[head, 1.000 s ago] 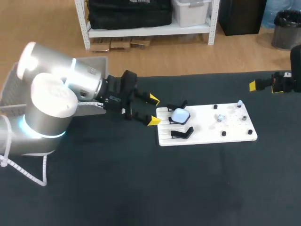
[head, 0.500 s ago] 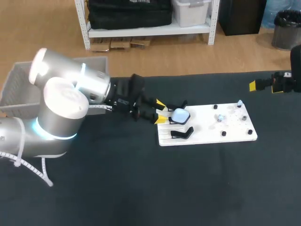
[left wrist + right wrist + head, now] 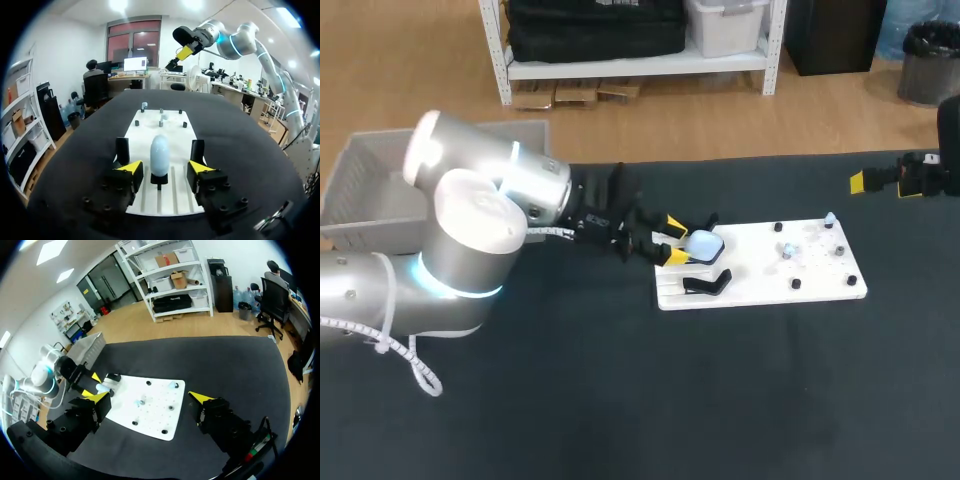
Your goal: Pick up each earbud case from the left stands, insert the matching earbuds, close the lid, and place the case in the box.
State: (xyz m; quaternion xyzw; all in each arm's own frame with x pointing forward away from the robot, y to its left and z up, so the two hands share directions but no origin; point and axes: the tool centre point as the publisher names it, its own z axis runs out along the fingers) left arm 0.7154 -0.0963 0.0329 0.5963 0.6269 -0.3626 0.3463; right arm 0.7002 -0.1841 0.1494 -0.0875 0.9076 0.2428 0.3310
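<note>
The earbud case (image 3: 159,155) is a smooth, pale blue-white shell with rounded ends. It stands upright on a small black stand (image 3: 159,181), between the left tool's (image 3: 162,171) spread fingers, with a gap on each side. The stand sits on a white board (image 3: 170,125) on the dark counter (image 3: 240,135). The right tool (image 3: 150,397) hangs well apart from the case, its fingers wide.

So the table (image 3: 720,400) is holding just one white board (image 3: 750,290). That board is carrying one pale blue earbud case (image 3: 703,245), two bare black stands (image 3: 706,284) along its left edge, four little black pegs (image 3: 840,245) and two loose earbuds (image 3: 787,250). One grey box (image 3: 365,190) is sitting at the table's far left corner.
</note>
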